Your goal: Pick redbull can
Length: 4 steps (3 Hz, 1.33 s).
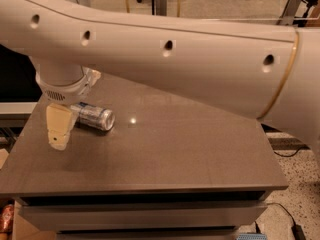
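Redbull can (94,117) lies sideways on table (175,159). Gripper (59,130) at one end; can't tell if released or clenched. Go slow, center on can b4 squeezing.

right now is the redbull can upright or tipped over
Tipped: the redbull can lies on its side on the table, the pincer beside one end.

Sideways can (95,116), perhaps against end effector (59,138)

Single camera | above the front edge, facing down over the counter (175,149) | close, arm (200,69) crossing overhead | pincer (59,134) at left edge
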Each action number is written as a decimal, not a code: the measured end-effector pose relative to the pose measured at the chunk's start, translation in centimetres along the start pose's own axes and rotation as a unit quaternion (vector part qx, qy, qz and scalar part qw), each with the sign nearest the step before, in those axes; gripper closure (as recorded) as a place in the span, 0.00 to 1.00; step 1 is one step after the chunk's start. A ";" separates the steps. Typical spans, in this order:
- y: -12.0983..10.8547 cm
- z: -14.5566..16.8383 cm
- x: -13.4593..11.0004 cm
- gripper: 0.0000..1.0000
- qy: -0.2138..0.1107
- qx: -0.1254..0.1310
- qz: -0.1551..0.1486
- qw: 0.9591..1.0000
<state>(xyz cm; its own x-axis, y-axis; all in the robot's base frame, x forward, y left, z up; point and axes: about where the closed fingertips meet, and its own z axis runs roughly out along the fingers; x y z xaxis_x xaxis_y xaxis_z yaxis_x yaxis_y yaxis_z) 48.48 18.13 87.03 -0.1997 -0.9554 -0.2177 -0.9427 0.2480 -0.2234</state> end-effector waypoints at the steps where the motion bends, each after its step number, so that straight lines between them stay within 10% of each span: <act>1: -0.4 0.9 0.4 0.00 -0.016 -0.006 -0.012 1.000; 4: -1.5 3.3 2.4 0.63 -0.040 -0.036 0.000 0.999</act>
<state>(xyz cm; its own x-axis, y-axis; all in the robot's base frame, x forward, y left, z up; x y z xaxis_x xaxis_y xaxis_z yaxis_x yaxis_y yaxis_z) 50.30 16.05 83.68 -0.1806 -0.9390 -0.2927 -0.9602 0.2328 -0.1545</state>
